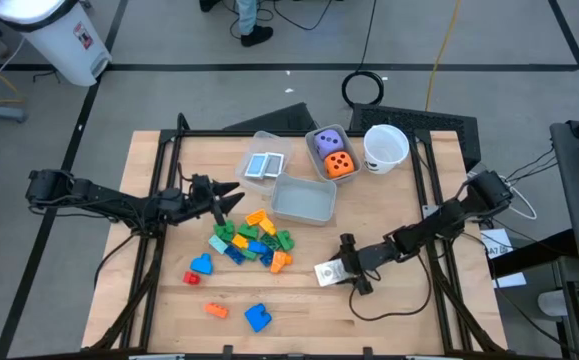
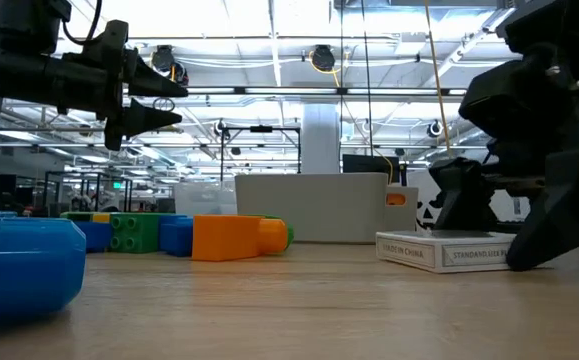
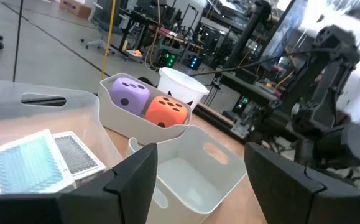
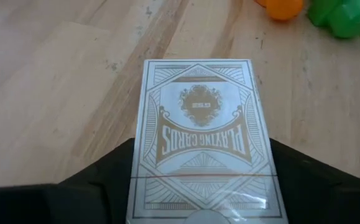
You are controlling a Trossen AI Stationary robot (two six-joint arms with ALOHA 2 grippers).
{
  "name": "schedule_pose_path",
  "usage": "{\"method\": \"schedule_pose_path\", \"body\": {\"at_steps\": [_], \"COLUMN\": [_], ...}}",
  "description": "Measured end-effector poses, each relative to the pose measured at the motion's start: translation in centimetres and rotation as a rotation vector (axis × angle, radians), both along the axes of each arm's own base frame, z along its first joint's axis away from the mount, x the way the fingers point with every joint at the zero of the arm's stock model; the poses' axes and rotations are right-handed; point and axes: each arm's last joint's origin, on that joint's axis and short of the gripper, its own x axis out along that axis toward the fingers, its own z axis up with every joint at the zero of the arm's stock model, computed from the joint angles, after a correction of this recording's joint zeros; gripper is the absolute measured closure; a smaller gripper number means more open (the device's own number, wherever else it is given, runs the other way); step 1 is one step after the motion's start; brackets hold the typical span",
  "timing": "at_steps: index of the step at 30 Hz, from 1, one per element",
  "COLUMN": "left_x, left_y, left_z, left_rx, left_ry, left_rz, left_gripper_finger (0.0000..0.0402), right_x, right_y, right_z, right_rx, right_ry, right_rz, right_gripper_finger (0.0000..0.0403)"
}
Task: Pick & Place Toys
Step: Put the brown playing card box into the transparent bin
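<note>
A white playing-card box [image 1: 329, 272] lies flat on the table at the right front. My right gripper [image 1: 345, 266] is shut on its near end; the right wrist view shows the box [image 4: 198, 124] between the two fingers. My left gripper [image 1: 227, 197] is open and empty, above the table just left of an empty clear bin [image 1: 304, 201]. A pile of coloured blocks [image 1: 254, 240] rests on the table in front of it. A purple die [image 1: 327, 141] and an orange die [image 1: 340, 164] sit in a bin, and two card packs [image 1: 264, 165] in another. My right gripper pinches the card box by its two long sides [image 4: 143, 180], near the end closest to the wrist, one finger on each side. The fingers come slanting down from the table's right and lie along the box. The box lies flat on the table [image 2: 439, 250].
A white cup [image 1: 385, 147] stands at the back right beside the dice bin. Loose blocks lie near the front: blue [image 1: 201, 264], red [image 1: 191, 278], orange [image 1: 216, 310], blue [image 1: 258, 318]. Bare wood [image 1: 399, 310] shows at the right front.
</note>
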Motion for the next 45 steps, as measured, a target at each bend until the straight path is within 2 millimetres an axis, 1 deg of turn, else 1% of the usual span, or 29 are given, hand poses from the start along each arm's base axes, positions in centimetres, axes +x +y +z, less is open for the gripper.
{"method": "schedule_pose_path", "body": {"at_steps": [4,7,9,12,15,17,21,26,29,34,38,41,45], "left_x": [0.0,0.0,0.2,0.7,2.0,3.2,6.6,11.2,13.8,17.2,18.8,19.1,19.1], "left_y": [0.0,0.0,-0.1,-0.4,-1.3,-2.2,-4.2,-6.0,-6.7,-7.2,-7.0,-6.8,-6.8], "left_z": [0.0,0.1,0.4,1.6,2.9,3.7,5.3,6.4,6.4,6.1,6.1,6.1,6.0], "left_rx": [-0.064,-0.107,-0.126,-0.129,-0.080,-0.015,0.092,0.185,0.228,0.286,0.284,0.273,0.266], "left_ry": [-0.031,-0.058,-0.076,-0.111,-0.108,-0.081,-0.038,0.014,0.093,0.190,0.197,0.191,0.200], "left_rz": [-0.001,-0.004,-0.020,-0.071,-0.141,-0.197,-0.262,-0.292,-0.300,-0.302,-0.272,-0.253,-0.233], "left_gripper_finger": [0.0155,0.0156,0.0155,0.0155,0.0155,0.0155,0.0155,0.0156,0.0156,0.0155,0.0155,0.0155,0.0155], "right_x": [-0.2,0.1,0.4,0.9,1.7,2.1,2.6,2.6,2.5,2.3,2.1,1.9,1.8], "right_y": [0.0,0.2,0.4,0.7,1.0,1.0,0.9,0.8,0.9,1.3,1.5,1.6,1.9], "right_z": [1.2,3.0,4.4,6.3,8.4,9.4,10.8,11.7,11.8,11.9,12.0,12.1,12.1], "right_rx": [-0.033,-0.081,-0.168,-0.353,-0.562,-0.703,-0.890,-1.043,-1.060,-1.088,-1.102,-1.114,-1.117], "right_ry": [-0.045,-0.126,-0.196,-0.268,-0.344,-0.363,-0.377,-0.376,-0.374,-0.374,-0.366,-0.364,-0.368], "right_rz": [0.014,0.017,-0.004,-0.039,-0.124,-0.179,-0.266,-0.355,-0.367,-0.367,-0.395,-0.409,-0.398], "right_gripper_finger": [0.0137,0.0137,0.0137,0.0137,0.0137,0.0137,0.0137,0.0137,0.0136,0.0136,0.0136,0.0136,0.0135]}}
